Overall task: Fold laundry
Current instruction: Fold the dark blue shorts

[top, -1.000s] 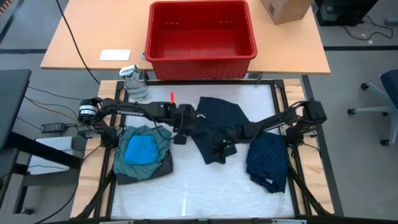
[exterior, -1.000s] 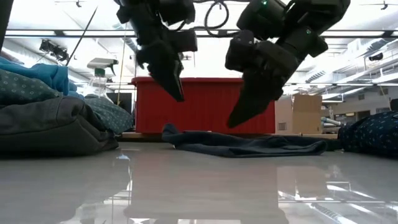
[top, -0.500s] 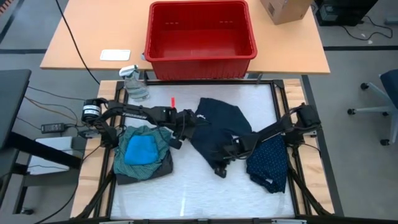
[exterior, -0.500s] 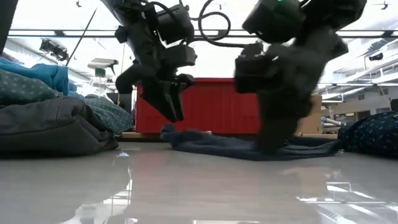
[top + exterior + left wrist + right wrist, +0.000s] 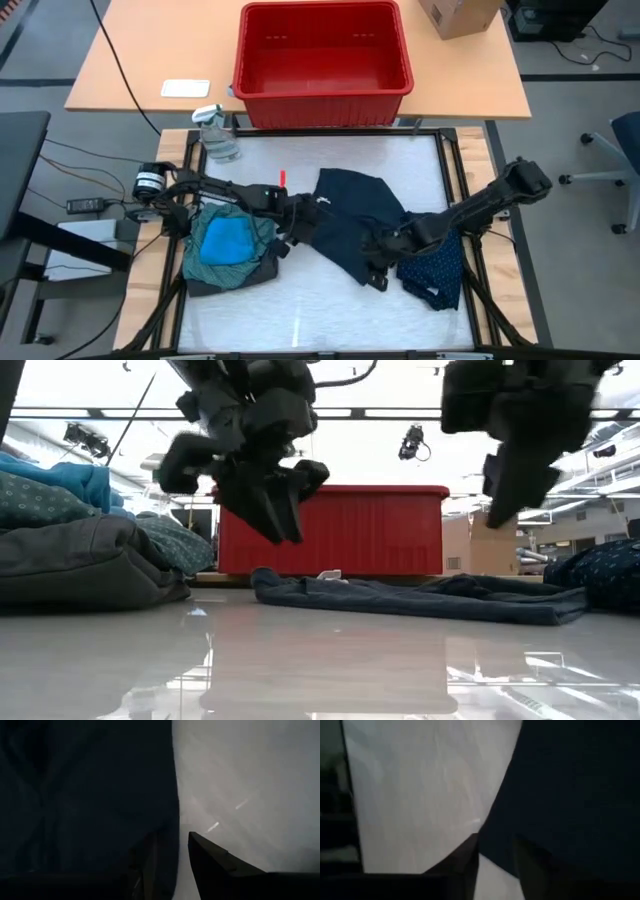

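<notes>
White tabletop fills the middle of your workspace, with the red bin [image 5: 323, 62] on the wooden desk beyond it and a clear spray bottle [image 5: 217, 135] at the far left corner. Over the last second the navy garment [image 5: 355, 222] has been dragged toward the near edge: its lower corner now reaches farther down the table, and in the low view the cloth lies longer and flatter across the surface. Your right gripper [image 5: 378, 273] has travelled with that corner, and the right arm now stretches out low across the navy dotted piece [image 5: 437, 264]; the left gripper [image 5: 287, 237] has shifted about as far and sits at the garment's left edge. I read this as spreading the piece flat, with the fold itself not yet begun. From the left wrist view the jaws stand narrowly apart right at the cloth's edge, fabric beside one finger; whether that edge is pinched, you cannot tell. The right wrist view shows much the same, a small gap over the garment's border, grip unclear. Well to the left, the teal-green shirt [image 5: 257, 228], the bright blue piece [image 5: 225, 240] and the dark grey piece [image 5: 262, 270] lie stacked and untouched.
</notes>
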`<action>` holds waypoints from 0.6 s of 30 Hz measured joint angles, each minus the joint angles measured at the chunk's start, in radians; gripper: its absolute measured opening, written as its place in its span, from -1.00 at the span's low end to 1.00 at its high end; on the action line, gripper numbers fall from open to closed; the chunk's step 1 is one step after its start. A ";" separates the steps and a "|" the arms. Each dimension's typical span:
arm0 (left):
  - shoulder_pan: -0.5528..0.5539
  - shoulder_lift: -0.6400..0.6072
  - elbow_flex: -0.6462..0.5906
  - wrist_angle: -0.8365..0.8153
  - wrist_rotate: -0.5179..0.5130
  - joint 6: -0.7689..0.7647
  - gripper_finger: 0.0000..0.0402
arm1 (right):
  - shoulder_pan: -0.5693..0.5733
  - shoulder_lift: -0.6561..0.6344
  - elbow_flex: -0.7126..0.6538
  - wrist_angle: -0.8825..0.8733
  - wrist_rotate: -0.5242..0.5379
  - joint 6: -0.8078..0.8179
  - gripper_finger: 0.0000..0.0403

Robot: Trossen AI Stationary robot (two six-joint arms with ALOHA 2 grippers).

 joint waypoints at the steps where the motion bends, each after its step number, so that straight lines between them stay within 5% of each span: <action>1: -0.002 0.011 0.000 0.000 -0.001 0.016 -0.41 | 0.012 0.014 -0.002 0.005 -0.002 -0.013 -0.33; 7: 0.001 0.113 -0.001 -0.005 -0.040 0.083 -0.41 | 0.081 0.152 -0.002 0.034 -0.012 -0.047 0.04; 11: 0.011 0.183 0.004 0.025 -0.088 0.032 -0.41 | 0.095 0.230 0.005 0.044 0.010 -0.069 0.03; 15: 0.018 0.220 0.008 0.030 -0.080 -0.022 -0.51 | 0.089 0.252 0.007 0.046 -0.006 -0.066 -0.36; 18: 0.016 0.218 0.012 0.028 -0.094 -0.055 -0.83 | 0.076 0.222 0.002 0.018 -0.047 -0.049 -0.85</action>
